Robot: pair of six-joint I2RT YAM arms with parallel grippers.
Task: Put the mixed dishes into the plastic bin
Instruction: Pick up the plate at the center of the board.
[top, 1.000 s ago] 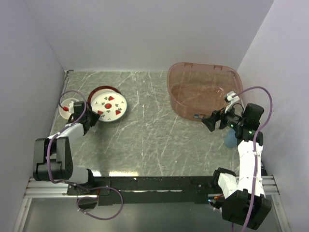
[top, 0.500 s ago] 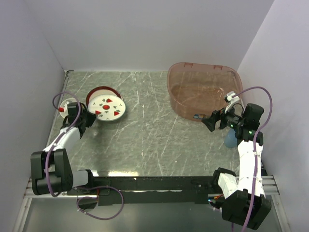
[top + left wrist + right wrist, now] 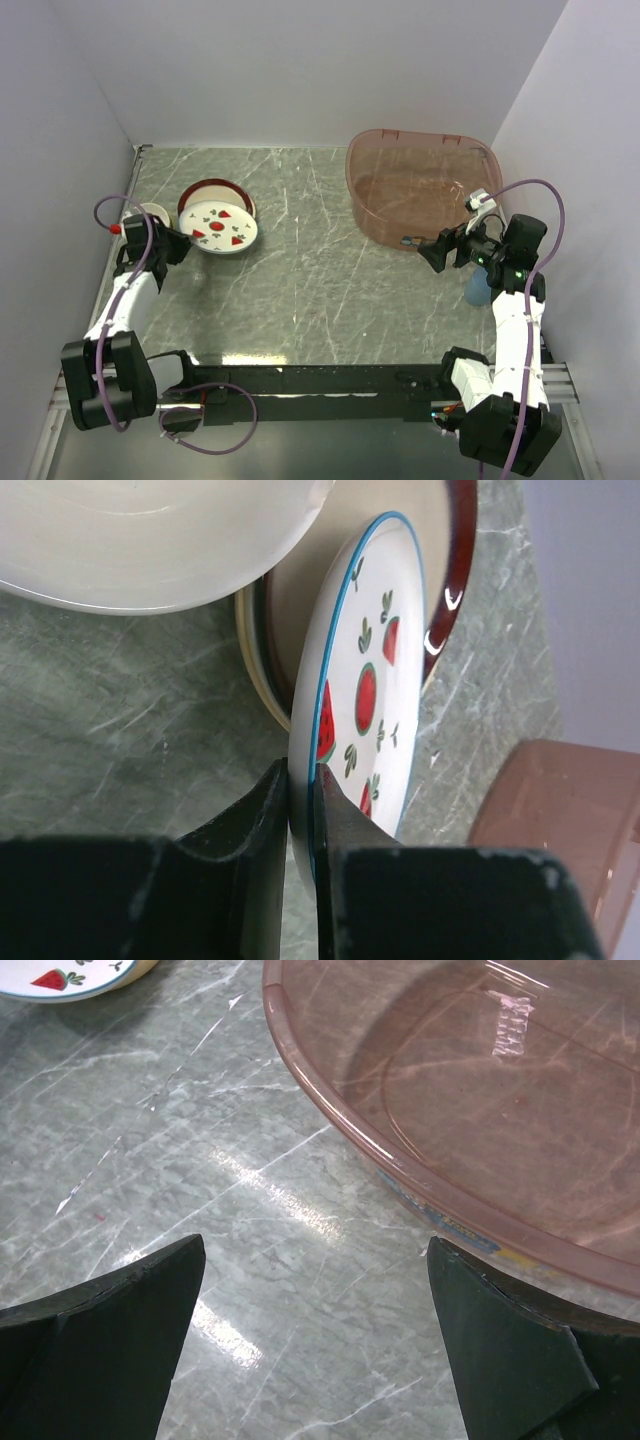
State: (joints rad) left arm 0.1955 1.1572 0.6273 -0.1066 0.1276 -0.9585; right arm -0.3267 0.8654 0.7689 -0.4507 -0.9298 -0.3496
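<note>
Plate (image 3: 365,695): white, blue rim, red melon slices. Its rim is pinched in left hand (image 3: 302,780). The wrist view shows that grip; top view shows it too. Red bowl (image 3: 455,590) just beyond the fingers. Right hand (image 3: 315,1260) wide open, empty, over surface, bin (image 3: 330,1110) rim just ahead.

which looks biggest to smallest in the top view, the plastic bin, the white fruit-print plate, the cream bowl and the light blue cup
1. plastic bin, by far the largest
2. white fruit-print plate
3. cream bowl and light blue cup: both look small and both are partly hidden, so I can't rank one against the other.
</note>
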